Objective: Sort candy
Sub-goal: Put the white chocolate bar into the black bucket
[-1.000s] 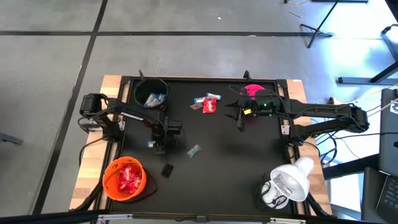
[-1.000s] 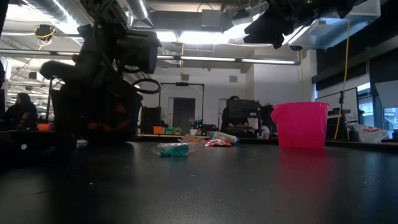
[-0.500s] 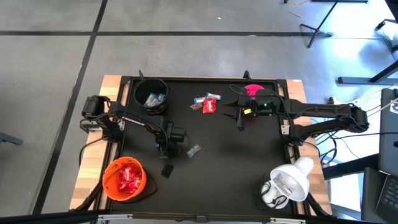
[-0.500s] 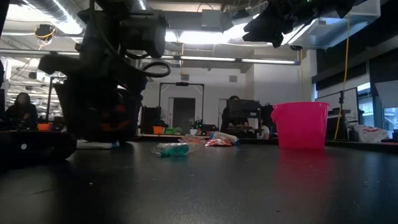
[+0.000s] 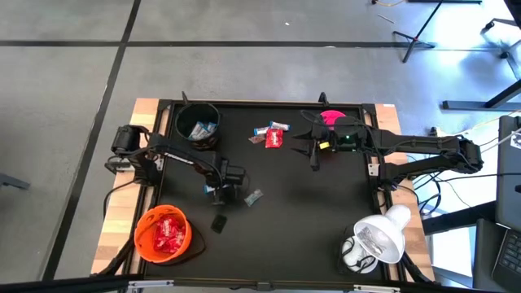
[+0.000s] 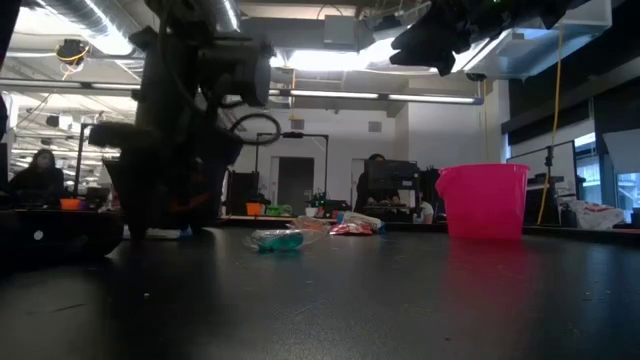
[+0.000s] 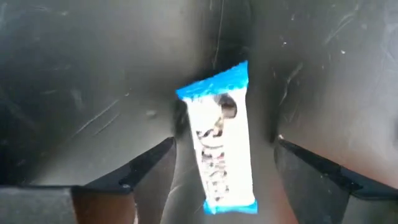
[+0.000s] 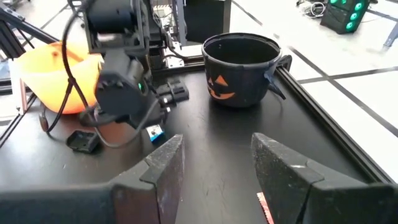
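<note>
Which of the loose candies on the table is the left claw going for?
The blue-and-white candy lying flat between the open left gripper's fingers, not the one beside it or the cluster farther back.

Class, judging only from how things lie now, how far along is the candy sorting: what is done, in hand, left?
Done: red candy fills the orange bowl, and blue-and-white pieces lie in the black bowl.

In hand: the left gripper has its fingers open either side of a blue-and-white candy lying on the table; nothing is gripped.

Left: a loose candy mid-table and a small pile near the pink bowl. The right gripper waits, open.
</note>
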{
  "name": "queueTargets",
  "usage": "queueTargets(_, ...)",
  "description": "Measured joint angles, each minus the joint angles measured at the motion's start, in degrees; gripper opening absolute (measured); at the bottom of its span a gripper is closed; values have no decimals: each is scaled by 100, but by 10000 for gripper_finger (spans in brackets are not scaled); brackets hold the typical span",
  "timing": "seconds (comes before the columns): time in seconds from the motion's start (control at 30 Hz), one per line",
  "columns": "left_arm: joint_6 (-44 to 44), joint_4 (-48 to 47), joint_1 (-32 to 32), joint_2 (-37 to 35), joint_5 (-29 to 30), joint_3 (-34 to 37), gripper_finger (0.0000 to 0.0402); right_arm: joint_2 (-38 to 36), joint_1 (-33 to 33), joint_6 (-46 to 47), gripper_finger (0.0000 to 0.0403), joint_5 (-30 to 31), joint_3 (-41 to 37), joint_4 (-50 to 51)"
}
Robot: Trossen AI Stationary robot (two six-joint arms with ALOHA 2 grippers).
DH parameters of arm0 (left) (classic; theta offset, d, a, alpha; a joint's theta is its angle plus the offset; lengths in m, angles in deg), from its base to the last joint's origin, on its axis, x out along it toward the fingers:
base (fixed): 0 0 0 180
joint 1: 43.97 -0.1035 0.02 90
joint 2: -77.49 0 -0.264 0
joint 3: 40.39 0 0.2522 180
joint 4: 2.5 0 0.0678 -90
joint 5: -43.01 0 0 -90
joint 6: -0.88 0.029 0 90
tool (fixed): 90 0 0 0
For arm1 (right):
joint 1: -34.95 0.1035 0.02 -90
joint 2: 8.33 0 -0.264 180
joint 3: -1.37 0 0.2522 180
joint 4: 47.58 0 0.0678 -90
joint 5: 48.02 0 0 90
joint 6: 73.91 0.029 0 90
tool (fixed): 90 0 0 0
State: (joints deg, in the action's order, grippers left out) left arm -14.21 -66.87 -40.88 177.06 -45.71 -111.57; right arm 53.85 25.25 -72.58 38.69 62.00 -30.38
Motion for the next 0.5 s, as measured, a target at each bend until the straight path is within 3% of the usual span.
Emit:
queueTargets(0.3,-52,218,-127,297,-417,121,240,0,1,141,186,0,0,-26)
queueTargets(0.5,16,253,-53,275,-567,123,159,0,1,141,186,1,0,-30)
